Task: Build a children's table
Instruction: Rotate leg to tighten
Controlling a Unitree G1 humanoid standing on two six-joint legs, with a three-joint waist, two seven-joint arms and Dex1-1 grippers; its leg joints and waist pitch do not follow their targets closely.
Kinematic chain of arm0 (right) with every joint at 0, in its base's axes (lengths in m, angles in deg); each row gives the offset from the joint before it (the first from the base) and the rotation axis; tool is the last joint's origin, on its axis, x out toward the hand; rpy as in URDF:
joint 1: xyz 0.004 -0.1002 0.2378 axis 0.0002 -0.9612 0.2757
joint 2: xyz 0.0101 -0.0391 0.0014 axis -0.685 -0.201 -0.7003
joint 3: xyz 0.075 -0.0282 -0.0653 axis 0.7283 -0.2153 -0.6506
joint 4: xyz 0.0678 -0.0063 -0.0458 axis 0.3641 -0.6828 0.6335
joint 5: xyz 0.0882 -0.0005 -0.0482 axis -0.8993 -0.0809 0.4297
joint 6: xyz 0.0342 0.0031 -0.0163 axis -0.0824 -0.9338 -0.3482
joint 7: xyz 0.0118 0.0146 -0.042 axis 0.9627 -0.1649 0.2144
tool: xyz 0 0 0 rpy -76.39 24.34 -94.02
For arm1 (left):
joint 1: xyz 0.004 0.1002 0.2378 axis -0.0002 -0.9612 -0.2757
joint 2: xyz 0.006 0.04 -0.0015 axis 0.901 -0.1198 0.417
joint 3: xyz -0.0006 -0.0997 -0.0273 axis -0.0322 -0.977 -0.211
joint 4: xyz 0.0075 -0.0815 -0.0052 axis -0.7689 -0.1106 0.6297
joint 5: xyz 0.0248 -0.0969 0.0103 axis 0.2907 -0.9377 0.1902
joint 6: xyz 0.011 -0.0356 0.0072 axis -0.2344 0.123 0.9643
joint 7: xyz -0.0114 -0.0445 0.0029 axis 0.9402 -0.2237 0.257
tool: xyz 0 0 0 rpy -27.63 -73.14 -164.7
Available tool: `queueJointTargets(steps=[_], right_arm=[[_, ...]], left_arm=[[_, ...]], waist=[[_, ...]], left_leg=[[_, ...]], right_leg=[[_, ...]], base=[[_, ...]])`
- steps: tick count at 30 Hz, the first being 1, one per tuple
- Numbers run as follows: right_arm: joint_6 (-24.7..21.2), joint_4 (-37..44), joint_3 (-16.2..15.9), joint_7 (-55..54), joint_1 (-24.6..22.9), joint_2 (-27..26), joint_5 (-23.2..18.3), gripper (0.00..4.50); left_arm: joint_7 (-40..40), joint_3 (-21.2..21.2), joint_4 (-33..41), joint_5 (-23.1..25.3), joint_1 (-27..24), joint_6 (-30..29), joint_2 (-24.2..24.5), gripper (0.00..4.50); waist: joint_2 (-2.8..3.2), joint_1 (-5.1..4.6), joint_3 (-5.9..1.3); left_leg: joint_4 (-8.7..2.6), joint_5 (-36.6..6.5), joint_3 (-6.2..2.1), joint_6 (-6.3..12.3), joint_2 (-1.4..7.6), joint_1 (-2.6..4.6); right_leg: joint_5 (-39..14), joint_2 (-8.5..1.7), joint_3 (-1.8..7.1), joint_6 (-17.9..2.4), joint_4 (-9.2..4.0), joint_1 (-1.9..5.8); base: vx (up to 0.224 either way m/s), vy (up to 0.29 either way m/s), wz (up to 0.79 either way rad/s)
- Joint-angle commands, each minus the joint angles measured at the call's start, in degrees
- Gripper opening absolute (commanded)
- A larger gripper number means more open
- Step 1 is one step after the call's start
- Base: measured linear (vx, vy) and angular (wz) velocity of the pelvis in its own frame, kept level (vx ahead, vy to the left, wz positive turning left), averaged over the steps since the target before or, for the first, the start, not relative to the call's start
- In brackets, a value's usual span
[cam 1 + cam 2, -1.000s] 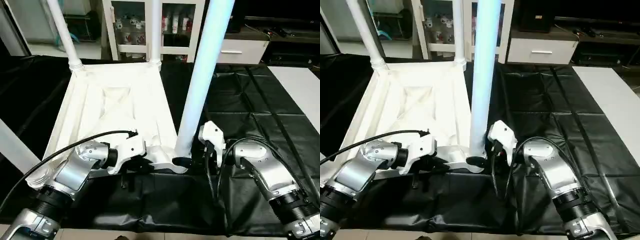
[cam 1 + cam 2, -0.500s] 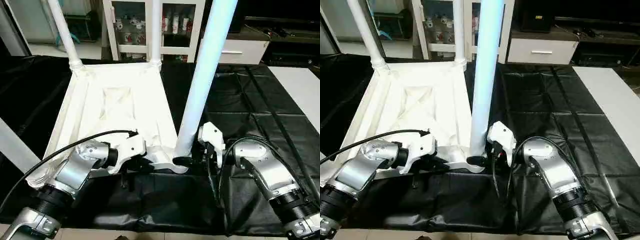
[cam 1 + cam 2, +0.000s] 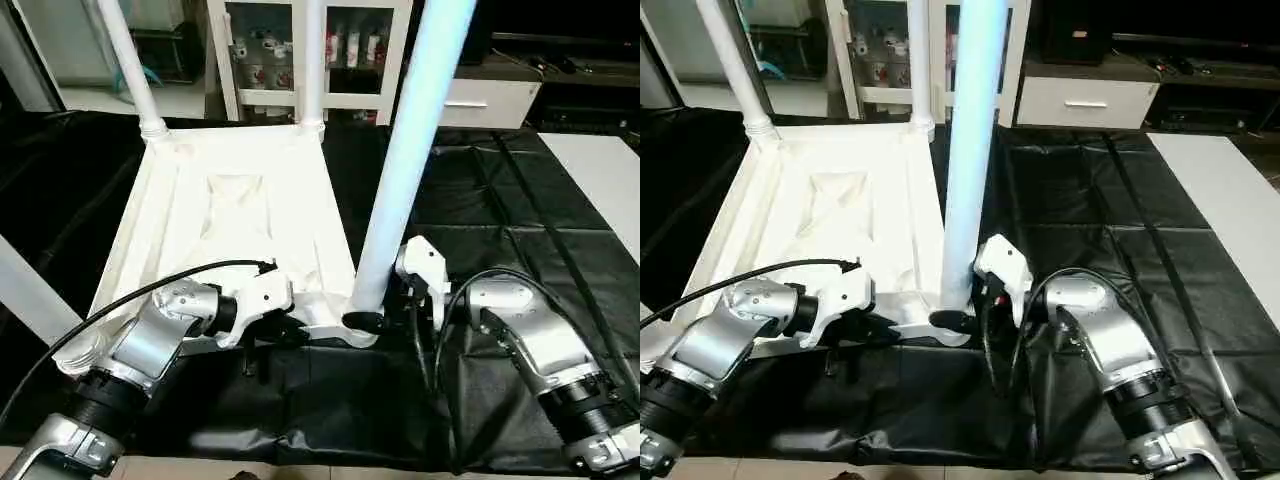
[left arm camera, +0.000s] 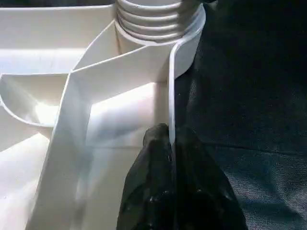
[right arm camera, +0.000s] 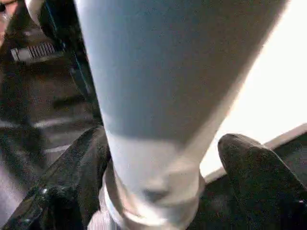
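The left pincer [image 4: 171,182] is clenching the near rim of the upturned white tabletop [image 3: 235,215], which is lying on the black-covered table [image 3: 480,220]. Just beside it, the right pincer [image 5: 163,191] is straddling the base of the near-right leg [image 3: 405,150], fingers [image 5: 254,167] apart and released, where the tube is standing in its corner socket [image 3: 355,325]. Farther off, two legs [image 3: 135,70] are standing upright in the far sockets.
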Motion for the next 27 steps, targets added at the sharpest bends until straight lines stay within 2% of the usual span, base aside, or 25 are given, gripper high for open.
queueJointTargets(steps=[1, 14, 18, 22, 23, 24, 27], right_arm=[[-0.1, 0.8, -0.1, 0.5, -0.4, 0.6, 0.3, 3.89], [-0.2, 1.0, -1.2, 1.1, -1.0, 0.5, 0.9, 3.89], [-0.3, 0.7, -1.3, 1.5, -0.7, 0.4, 0.6, 3.47], [-0.2, 0.5, -1.6, 2.2, -0.8, 0.8, 0.7, 3.25], [-0.2, 0.6, -1.6, 2.3, -0.8, 0.8, 0.7, 3.05], [-0.2, 0.6, -1.6, 2.3, -0.9, 0.8, 0.7, 2.95], [-0.3, 0.7, -1.7, 2.4, -1.0, 0.8, 0.7, 2.79]], left_arm=[[-0.4, 0.5, -0.9, -1.1, -0.3, 0.8, -0.8, 0.00], [-0.5, 0.4, -1.2, -0.9, -0.1, 1.2, -0.5, 0.00], [-0.6, 0.4, -1.3, -0.8, -0.1, 1.3, -0.5, 0.00], [-0.7, 0.4, -1.3, -0.9, -0.1, 1.2, -0.5, 0.00], [-0.7, 0.4, -1.3, -0.9, -0.1, 1.2, -0.5, 0.00], [-0.7, 0.4, -1.3, -0.9, -0.1, 1.2, -0.5, 0.00], [-0.7, 0.4, -1.2, -0.9, -0.2, 1.2, -0.5, 0.00]], waist=[[-0.55, 0.20, -2.86], [-0.51, 0.18, -2.80], [-0.51, 0.22, -2.75], [-0.51, 0.20, -2.78], [-0.51, 0.21, -2.77], [-0.71, 0.21, -2.78], [-0.56, 0.27, -2.80]], left_leg=[[-4.37, -11.5, -1.48, 1.94, 3.71, 1.48], [-4.48, -12.0, -1.51, 1.81, 3.77, 1.49], [-4.51, -12.1, -1.50, 1.89, 3.76, 1.47], [-4.53, -12.2, -1.52, 1.73, 3.79, 1.48], [-4.54, -12.2, -1.52, 1.73, 3.80, 1.49], [-4.50, -11.8, -1.46, 1.93, 3.77, 1.46], [-4.48, -11.4, -1.49, 2.15, 3.80, 1.47]], right_leg=[[-2.5, -4.80, 2.50, -15.5, -4.62, 0.72], [-3.1, -4.84, 2.54, -15.5, -4.71, 0.64], [-3.1, -4.84, 2.55, -15.6, -4.74, 0.63], [-3.4, -4.84, 2.56, -15.5, -4.73, 0.63], [-3.2, -4.85, 2.56, -15.5, -4.74, 0.64], [-2.7, -4.84, 2.54, -15.6, -4.73, 0.66], [-2.4, -4.85, 2.53, -15.6, -4.68, 0.65]], base=[[0.000, 0.000, 0.00], [0.000, 0.000, 0.00], [0.000, 0.000, 0.00], [0.000, 0.000, 0.00], [0.000, 0.000, 0.00], [0.000, 0.000, 0.00], [0.000, 0.000, 0.00]])
